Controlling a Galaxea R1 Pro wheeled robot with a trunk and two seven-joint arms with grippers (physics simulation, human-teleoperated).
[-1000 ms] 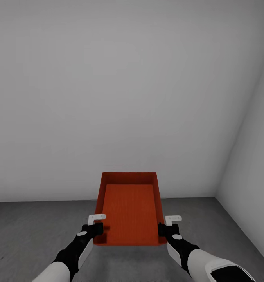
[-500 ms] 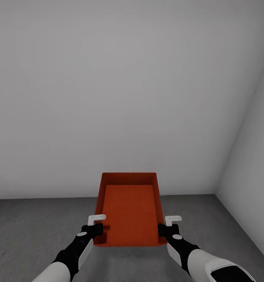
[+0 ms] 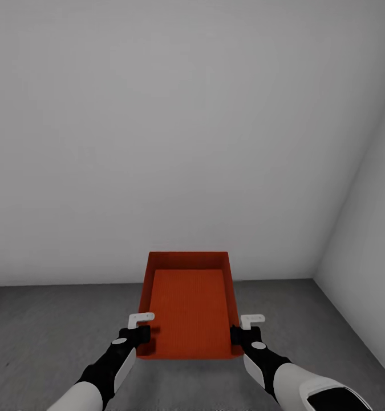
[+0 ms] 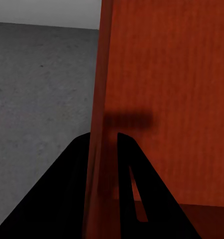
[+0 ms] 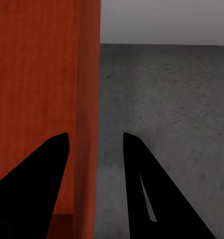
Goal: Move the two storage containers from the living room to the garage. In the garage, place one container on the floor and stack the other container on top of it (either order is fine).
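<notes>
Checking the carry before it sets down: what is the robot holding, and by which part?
One storage container, held by both grippers: the left gripper on its left side wall, the right gripper on its right side wall, fingers straddling each wall near the robot's end.

Left gripper (image 4: 103,149) clamped on the bin wall

Its two black fingers (image 4: 67,189) straddle the orange-red storage container (image 4: 167,99) wall; grey mottled concrete floor (image 4: 42,89) spreads beyond, meeting a white wall (image 4: 47,10).
</notes>
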